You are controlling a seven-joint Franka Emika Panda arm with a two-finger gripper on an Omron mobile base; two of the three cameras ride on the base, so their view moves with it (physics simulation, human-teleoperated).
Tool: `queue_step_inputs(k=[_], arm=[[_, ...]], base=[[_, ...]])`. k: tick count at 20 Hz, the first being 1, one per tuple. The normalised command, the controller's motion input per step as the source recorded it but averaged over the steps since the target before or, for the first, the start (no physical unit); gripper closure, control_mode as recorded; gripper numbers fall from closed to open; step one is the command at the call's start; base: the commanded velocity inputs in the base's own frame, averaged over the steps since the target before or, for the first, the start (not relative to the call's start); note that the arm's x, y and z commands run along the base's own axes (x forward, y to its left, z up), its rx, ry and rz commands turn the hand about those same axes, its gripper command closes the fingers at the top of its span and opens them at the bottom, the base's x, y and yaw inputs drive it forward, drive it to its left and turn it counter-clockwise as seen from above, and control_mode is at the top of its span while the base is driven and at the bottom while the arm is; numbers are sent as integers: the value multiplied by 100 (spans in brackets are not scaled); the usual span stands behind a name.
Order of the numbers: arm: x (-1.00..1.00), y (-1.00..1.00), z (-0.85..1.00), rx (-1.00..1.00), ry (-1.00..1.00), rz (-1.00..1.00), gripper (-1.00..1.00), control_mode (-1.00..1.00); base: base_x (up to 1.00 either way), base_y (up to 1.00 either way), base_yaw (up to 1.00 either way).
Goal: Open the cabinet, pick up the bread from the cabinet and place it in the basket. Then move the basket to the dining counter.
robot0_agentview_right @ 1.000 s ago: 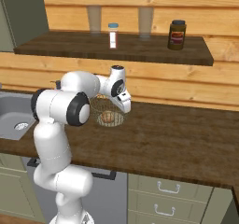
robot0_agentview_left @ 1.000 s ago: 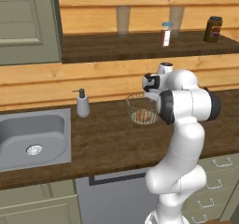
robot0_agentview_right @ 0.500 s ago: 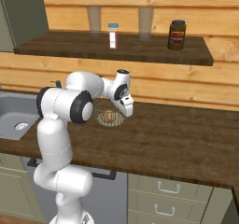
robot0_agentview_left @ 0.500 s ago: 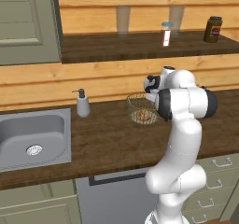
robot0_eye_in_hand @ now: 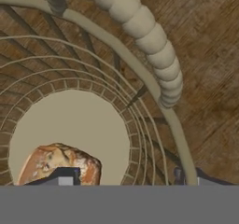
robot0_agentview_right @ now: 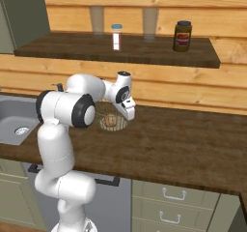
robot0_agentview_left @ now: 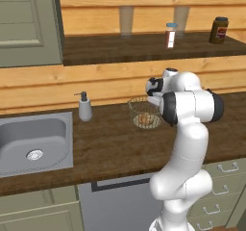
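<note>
The wire-mesh basket (robot0_agentview_left: 136,101) stands on the dark wood worktop, and the tan-brown bread (robot0_agentview_left: 144,120) lies on its bottom. My gripper (robot0_agentview_left: 155,101) points down at the basket's right rim. From the other side, the gripper (robot0_agentview_right: 129,114) hangs over the basket (robot0_agentview_right: 103,124) and the bread (robot0_agentview_right: 112,121). In the hand view the gripper (robot0_eye_in_hand: 126,177) is open and straddles the basket rim (robot0_eye_in_hand: 140,73). One fingertip (robot0_eye_in_hand: 65,176) is inside next to the bread (robot0_eye_in_hand: 58,162), the other is outside. The dining counter is out of view.
A grey-green cabinet door (robot0_agentview_left: 26,23) is at the upper left. The wooden shelf holds a white shaker (robot0_agentview_left: 170,35) and a dark jar (robot0_agentview_left: 219,30). A soap dispenser (robot0_agentview_left: 85,106) and a steel sink (robot0_agentview_left: 33,138) lie left of the basket. Drawers (robot0_agentview_right: 169,202) sit below the worktop.
The hand has sunk a little toward the basket's rim. The basket and the bread have moved slightly to the left.
</note>
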Motion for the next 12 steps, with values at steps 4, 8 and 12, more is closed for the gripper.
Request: queue_step_inputs(k=[4, 8, 12], arm=[[-19, 39, -33, 0, 0, -3, 100, -100], [-37, 7, -5, 1, 0, -16, 100, -100], [-53, -3, 27, 2, -7, -29, 100, -100]], base=[[0, 0, 0], [0, 0, 0], [0, 0, 0]])
